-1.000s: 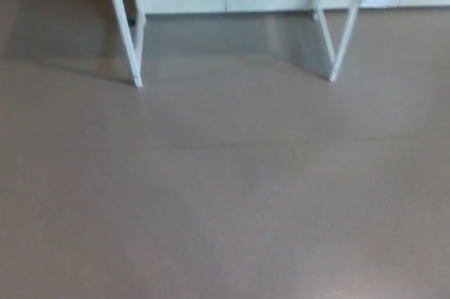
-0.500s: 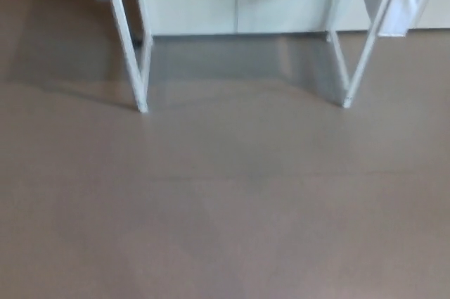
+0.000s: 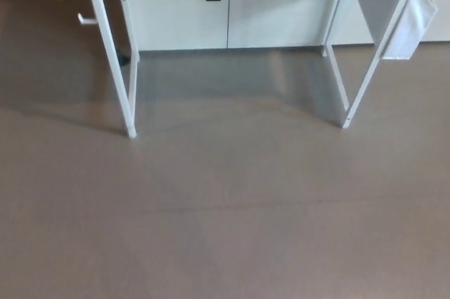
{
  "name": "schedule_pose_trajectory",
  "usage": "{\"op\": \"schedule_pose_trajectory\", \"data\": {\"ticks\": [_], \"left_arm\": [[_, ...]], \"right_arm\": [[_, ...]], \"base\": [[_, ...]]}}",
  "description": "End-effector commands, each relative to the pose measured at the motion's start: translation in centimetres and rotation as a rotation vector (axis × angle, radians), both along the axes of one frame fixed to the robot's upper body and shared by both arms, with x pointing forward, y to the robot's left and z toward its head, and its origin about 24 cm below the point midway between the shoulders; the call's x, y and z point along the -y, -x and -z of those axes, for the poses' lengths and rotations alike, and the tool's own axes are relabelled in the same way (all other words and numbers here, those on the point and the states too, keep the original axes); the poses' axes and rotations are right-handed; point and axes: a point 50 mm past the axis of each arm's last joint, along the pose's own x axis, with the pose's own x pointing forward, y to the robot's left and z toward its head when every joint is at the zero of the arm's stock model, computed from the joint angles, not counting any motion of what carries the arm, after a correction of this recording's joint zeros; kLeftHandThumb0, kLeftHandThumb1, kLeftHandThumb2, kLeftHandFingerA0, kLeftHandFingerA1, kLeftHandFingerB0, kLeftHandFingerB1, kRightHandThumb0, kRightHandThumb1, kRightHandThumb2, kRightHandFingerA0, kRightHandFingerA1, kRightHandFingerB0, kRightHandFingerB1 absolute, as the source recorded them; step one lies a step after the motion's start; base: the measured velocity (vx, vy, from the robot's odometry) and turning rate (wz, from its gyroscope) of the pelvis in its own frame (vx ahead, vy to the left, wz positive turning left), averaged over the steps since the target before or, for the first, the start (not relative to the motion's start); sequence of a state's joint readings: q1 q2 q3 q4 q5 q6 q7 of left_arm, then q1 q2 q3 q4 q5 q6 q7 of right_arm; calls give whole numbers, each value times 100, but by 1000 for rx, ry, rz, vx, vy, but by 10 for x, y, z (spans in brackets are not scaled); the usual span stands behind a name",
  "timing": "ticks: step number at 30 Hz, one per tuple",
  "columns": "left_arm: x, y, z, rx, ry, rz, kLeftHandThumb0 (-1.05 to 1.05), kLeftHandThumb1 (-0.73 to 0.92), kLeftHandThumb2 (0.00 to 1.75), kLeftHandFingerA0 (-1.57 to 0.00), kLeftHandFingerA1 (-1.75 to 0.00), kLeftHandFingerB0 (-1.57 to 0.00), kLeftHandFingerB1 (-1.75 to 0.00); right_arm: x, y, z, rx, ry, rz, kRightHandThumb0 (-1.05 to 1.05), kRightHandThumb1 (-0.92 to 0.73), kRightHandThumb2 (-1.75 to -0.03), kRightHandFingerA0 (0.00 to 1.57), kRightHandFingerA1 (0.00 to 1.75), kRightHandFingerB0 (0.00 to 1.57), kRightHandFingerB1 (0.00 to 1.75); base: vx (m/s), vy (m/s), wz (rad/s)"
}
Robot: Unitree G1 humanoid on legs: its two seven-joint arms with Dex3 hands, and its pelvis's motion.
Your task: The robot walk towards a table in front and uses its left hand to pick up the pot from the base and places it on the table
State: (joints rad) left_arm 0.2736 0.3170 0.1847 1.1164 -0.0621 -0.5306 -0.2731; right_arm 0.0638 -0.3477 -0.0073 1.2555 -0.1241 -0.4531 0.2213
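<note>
**Approach walk: table ahead, pot out of view**

The step in hand is the walk-up. Of the table (image 3: pixel 109 53) only white legs show, standing on the grey floor (image 3: pixel 225 214) in front of a white cabinet (image 3: pixel 183 17). The pot and its base are not visible, presumably up on the tabletop beyond the top edge. Neither the left hand nor the right hand shows, so their state cannot be told. Next: close in squarely between the legs until the pot comes into sight.

The floor (image 3: pixel 225 214) looks smooth and matt, with a faint sheen. At ten and two o'clock, the table legs (image 3: pixel 110 53) look like white-painted metal. The cabinet doors (image 3: pixel 176 17) at twelve look smooth and white.
</note>
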Motion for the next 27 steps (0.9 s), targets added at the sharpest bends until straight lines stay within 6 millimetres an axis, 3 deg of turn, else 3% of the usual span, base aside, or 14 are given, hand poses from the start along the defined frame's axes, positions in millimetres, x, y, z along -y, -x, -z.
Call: {"op": "schedule_pose_trajectory", "data": {"ticks": [1, 7, 8, 18, 27], "left_arm": [[-2, 2, -1, 2, -13, 3, -60, 45, 72, -22, -39, -17, -37], [-2, 1, -2, 0, -11, 14, -62, 46, 73, -21, -39, -16, -37], [-2, 2, -2, -1, -9, 11, -61, 46, 72, -21, -39, -16, -37], [-2, 4, -3, -2, -16, 21, -61, 47, 73, -21, -39, -16, -37], [-3, 1, -3, 4, -26, 19, -62, 46, 74, -21, -40, -16, -37]], "right_arm": [[4, 3, -1, -11, 14, -2, -90, -40, -54, 59, 65, 53, 56], [4, 3, 0, -18, 20, 2, -88, -39, -54, 60, 63, 54, 53], [4, 3, 0, -20, 17, 3, -91, -26, -67, 59, 65, 53, 55], [3, 3, -1, -15, 6, -2, -96, -26, -66, 57, 66, 50, 54], [3, -2, -1, -13, 25, -27, -94, -28, -69, 57, 65, 47, 55]], "base": [[267, 176, -2], [267, 68, 6], [254, -66, 9], [360, -236, 5], [285, 35, -8]]}}
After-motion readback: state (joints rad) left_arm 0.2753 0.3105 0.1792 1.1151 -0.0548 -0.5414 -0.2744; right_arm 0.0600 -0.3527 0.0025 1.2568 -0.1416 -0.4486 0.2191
